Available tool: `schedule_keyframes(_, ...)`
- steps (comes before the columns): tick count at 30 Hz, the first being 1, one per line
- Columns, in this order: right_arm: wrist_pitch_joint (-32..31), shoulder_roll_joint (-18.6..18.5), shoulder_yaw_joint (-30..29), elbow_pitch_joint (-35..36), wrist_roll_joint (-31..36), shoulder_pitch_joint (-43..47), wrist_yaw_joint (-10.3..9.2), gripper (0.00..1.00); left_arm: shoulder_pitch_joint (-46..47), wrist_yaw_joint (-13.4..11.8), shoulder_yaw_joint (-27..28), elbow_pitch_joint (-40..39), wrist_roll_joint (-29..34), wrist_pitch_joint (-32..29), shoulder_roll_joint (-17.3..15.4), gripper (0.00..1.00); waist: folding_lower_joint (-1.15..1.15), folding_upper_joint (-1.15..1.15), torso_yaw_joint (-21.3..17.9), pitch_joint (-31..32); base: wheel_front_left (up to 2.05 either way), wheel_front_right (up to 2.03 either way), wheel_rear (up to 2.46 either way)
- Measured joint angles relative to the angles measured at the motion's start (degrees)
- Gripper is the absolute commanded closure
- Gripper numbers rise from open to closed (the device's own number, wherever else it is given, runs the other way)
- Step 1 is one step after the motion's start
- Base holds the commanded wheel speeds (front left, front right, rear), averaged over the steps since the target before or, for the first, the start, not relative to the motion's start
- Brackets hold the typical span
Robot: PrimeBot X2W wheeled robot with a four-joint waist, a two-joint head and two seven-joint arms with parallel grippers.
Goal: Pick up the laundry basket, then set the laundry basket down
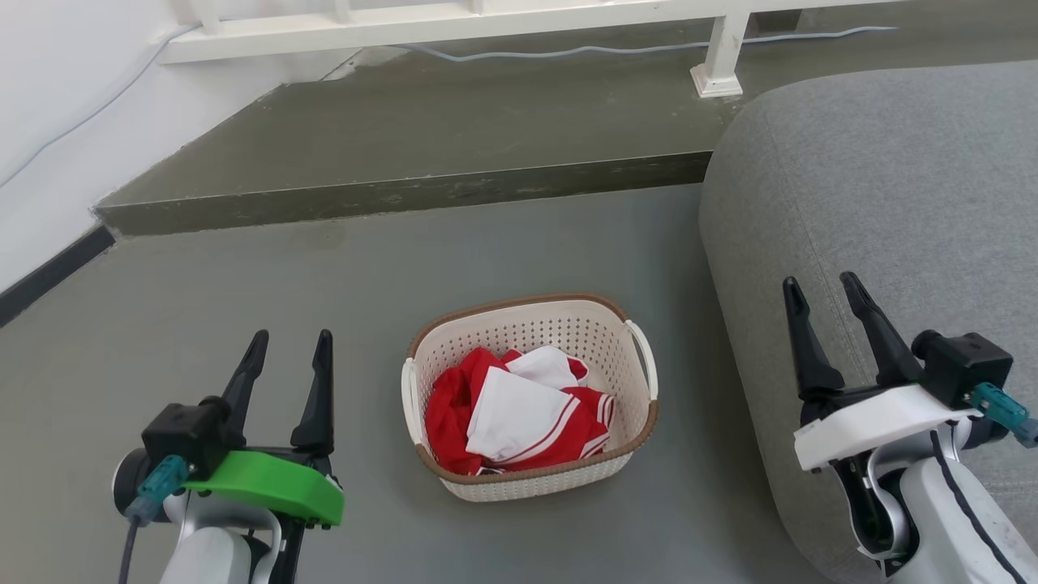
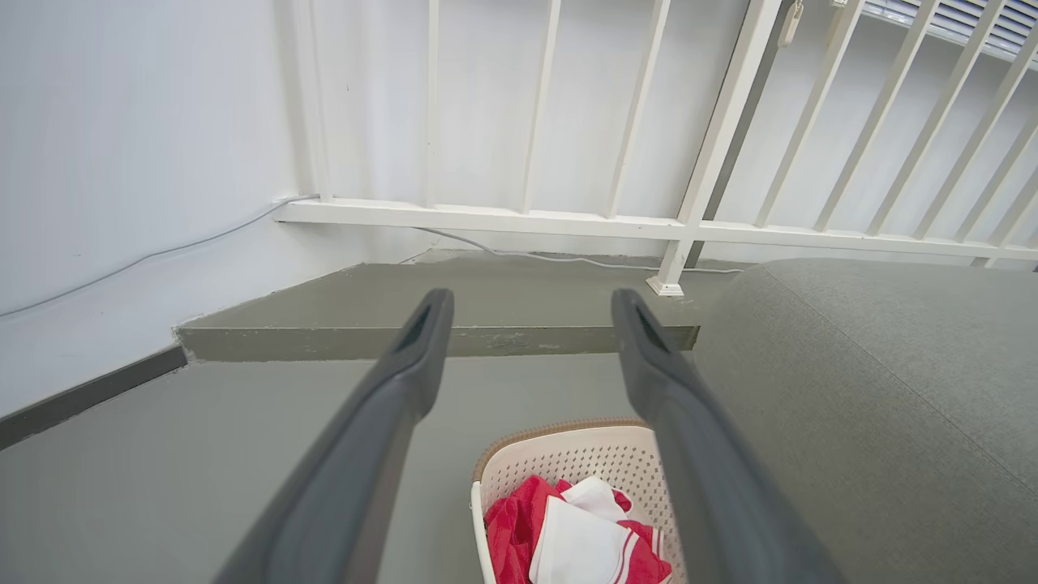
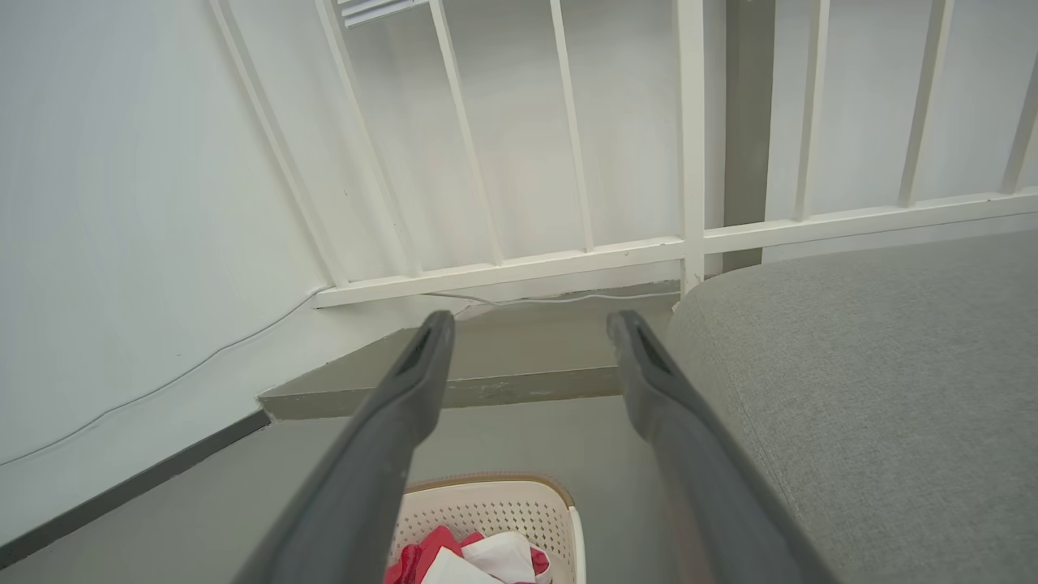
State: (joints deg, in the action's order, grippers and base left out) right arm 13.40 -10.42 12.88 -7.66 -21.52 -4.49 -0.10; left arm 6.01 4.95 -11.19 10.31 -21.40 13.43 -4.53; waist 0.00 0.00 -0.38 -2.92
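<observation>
On floor [image 1: 243, 276] between left pincer [image 1: 292, 334] and right pincer [image 1: 820, 281]: laundry basket [image 1: 535, 328], untouched; both spread wide.

A grey-green floor [image 1: 243, 308] runs to a low raised step [image 1: 454, 130] beneath a white railing [image 2: 486, 217], where a pale cable [image 1: 568, 51] lies. The wall [image 1: 49, 97] on the left is white, with dark skirting [image 1: 49, 276] at its foot. On the right bulks a grey upholstered seat [image 1: 892, 186], perhaps a sofa.

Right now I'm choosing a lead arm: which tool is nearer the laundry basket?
Left. The left tool hovers open just left of the laundry basket; the right tool is farther to its right, by the sofa.
</observation>
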Motion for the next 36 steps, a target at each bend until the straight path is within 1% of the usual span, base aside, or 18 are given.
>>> schedule_keyframes(3, 0.54, 0.0, 0.41, 0.02, 1.92, -0.64, -0.02, 0.0, 0.37, -0.01, -0.12, -0.01, 2.29, 0.69, 0.04, 0.0, 0.0, 0.0, -0.04, -0.1, 0.0, 0.0, 0.0)
schedule_keyframes(8, 1.03, 0.0, 0.52, 0.05, 3.5, -1.16, -0.05, 0.0, 1.14, -0.01, -0.15, 0.0, 3.91, 0.82, 0.29, 0.0, 0.0, 0.0, -0.06, -0.14, 0.0, 0.0, 0.0)
schedule_keyframes(26, 1.03, 0.78, -0.73, -0.58, 3.5, -1.21, 0.1, 0.0, 1.14, 0.0, 0.74, 0.4, 4.1, 0.84, 1.09, 0.0, 0.0, 0.0, 0.08, -0.29, 0.0, 0.0, 0.0)
schedule_keyframes(31, 1.03, 0.96, -0.99, -0.85, 3.52, -1.22, 0.56, 0.0, 1.15, 0.07, 1.08, 0.43, 4.11, 0.84, 1.33, 0.0, 0.0, 0.0, 0.11, -0.33, 0.0, 0.0, 0.0)
schedule_keyframes(36, 1.03, 1.09, -1.14, -0.88, 3.54, -1.23, 0.63, 0.0, 1.15, 0.08, 1.52, 0.3, 4.11, 0.84, 1.44, 0.0, 0.0, 0.0, 0.05, -0.77, 0.0, 0.0, 0.0)
